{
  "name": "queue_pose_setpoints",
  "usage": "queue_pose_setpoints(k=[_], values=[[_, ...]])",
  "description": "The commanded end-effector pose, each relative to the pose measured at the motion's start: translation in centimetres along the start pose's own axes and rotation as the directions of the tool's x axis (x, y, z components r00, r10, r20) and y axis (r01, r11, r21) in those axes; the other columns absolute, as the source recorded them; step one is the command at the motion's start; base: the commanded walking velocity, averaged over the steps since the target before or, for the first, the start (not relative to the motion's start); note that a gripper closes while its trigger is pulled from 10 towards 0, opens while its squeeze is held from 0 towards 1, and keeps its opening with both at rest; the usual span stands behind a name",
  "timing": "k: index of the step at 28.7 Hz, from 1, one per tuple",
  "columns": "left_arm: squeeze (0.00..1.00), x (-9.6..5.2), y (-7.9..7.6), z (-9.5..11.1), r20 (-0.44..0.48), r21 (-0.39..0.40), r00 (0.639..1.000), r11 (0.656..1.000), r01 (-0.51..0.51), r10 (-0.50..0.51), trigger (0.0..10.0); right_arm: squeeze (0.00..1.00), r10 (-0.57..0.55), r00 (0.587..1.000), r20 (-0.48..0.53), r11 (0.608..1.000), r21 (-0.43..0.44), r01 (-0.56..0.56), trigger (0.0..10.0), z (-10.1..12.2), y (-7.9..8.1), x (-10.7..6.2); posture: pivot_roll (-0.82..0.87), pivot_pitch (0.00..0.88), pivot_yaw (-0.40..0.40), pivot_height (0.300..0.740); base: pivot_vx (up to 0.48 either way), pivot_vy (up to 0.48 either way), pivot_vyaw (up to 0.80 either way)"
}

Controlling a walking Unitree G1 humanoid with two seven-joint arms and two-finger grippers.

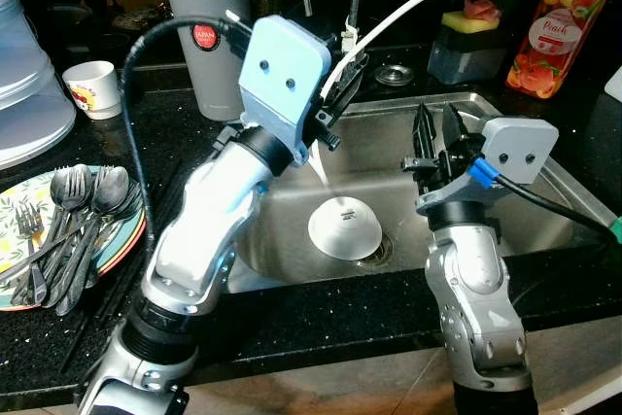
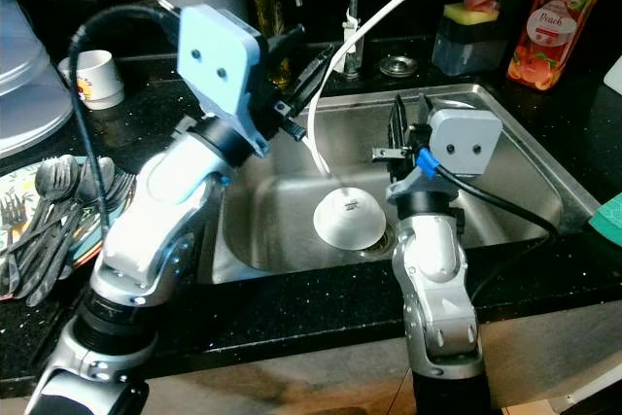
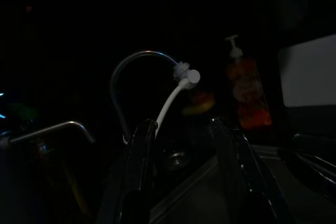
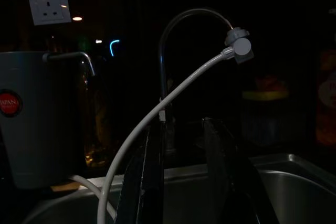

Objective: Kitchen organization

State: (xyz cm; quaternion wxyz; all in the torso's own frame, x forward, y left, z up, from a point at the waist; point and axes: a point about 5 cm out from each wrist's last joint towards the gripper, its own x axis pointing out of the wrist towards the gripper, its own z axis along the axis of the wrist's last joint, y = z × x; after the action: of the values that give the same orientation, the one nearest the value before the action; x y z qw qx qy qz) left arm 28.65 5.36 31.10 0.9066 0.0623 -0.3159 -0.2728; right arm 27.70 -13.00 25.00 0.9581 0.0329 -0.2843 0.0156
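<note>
Both grippers over sink, nothing held.
Eye views: bowl (image 1: 345,228) upside down by drain, we hover L gripper (image 1: 342,83) at hose (image 1: 389,18). Wrist views: R gripper (image 4: 184,171) fingers apart, L too (dark). Next, prob: reach bowl.

The sink (image 1: 505,187) is brushed stainless steel with a dull sheen. In it lies a glossy white ceramic bowl (image 1: 344,227), upturned. The worktop (image 1: 165,133) is polished black stone, finely speckled. At nine o'clock, shiny metal spoons (image 1: 97,196) and forks (image 1: 27,230) lie on a glazed floral plate (image 1: 121,235). The soap bottle (image 1: 556,36) is clear plastic; the hose (image 1: 394,12) smooth white plastic.
</note>
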Motion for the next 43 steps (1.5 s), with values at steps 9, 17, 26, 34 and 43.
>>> queue_pose_setpoints(k=[9, 17, 26, 34, 43], values=[[0.00, -0.3, 1.3, -1.2, -0.040, -0.027, 0.991, 0.991, -0.130, 0.129, 10.0, 0.00, 0.026, 1.000, 0.010, 0.999, 0.023, -0.026, 10.0, 0.0, 0.7, 0.6, 0.02, 0.000, 0.035, 0.740, 0.000, 0.000, 0.00], [0.00, -0.5, 1.0, -2.1, -0.064, -0.034, 0.986, 0.988, -0.154, 0.151, 10.0, 0.00, 0.032, 1.000, 0.001, 0.999, 0.017, -0.032, 10.0, -0.1, 0.8, 0.4, -0.01, 0.000, 0.033, 0.740, 0.000, 0.000, 0.00], [0.00, -0.5, 1.2, -2.1, -0.060, -0.018, 0.983, 0.984, -0.176, 0.175, 10.0, 0.00, 0.036, 0.999, -0.003, 0.999, 0.018, -0.036, 10.0, -0.3, 0.7, 0.5, 0.01, 0.000, 0.022, 0.740, -0.243, 0.000, 0.00], [0.00, -0.5, 1.0, -2.3, -0.061, -0.018, 0.983, 0.985, -0.172, 0.171, 10.0, 0.00, 0.039, 0.999, -0.006, 0.999, 0.021, -0.039, 10.0, -0.3, 0.9, 0.5, 0.00, 0.000, 0.023, 0.740, -0.416, 0.000, 0.00], [0.00, -0.5, 1.1, -2.4, -0.065, -0.017, 0.983, 0.985, -0.174, 0.172, 10.0, 0.00, 0.033, 0.999, -0.012, 0.999, 0.014, -0.033, 10.0, -0.3, 0.7, 0.3, 0.00, 0.000, 0.023, 0.740, -0.417, 0.000, 0.00]])
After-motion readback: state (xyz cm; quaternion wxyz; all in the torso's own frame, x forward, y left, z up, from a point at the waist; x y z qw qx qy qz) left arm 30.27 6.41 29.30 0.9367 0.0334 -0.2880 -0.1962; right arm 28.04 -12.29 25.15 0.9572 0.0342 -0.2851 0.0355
